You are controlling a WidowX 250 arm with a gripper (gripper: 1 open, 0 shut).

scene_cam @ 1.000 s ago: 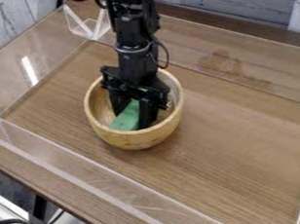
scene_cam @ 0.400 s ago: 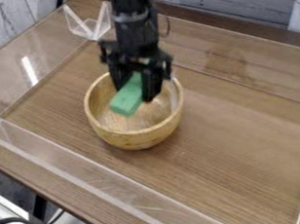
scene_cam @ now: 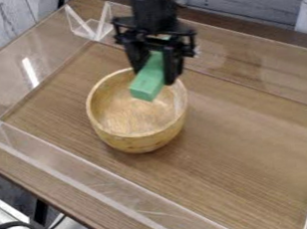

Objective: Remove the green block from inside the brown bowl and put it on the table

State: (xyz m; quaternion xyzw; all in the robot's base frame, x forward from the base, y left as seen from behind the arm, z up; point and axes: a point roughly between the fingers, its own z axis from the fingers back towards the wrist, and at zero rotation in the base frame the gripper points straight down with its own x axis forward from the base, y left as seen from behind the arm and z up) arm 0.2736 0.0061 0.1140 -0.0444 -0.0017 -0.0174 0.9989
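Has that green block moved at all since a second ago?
Yes. The green block, clamped in the gripper, has risen out of the brown bowl and now hangs above it.

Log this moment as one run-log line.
phase: lift-out | gripper: shut on green block | block: above brown bowl, clear | table: not reached

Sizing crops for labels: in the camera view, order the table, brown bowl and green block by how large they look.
1. table, fills most of the view
2. brown bowl
3. green block, held in the gripper above the bowl, looks clearly smaller than it
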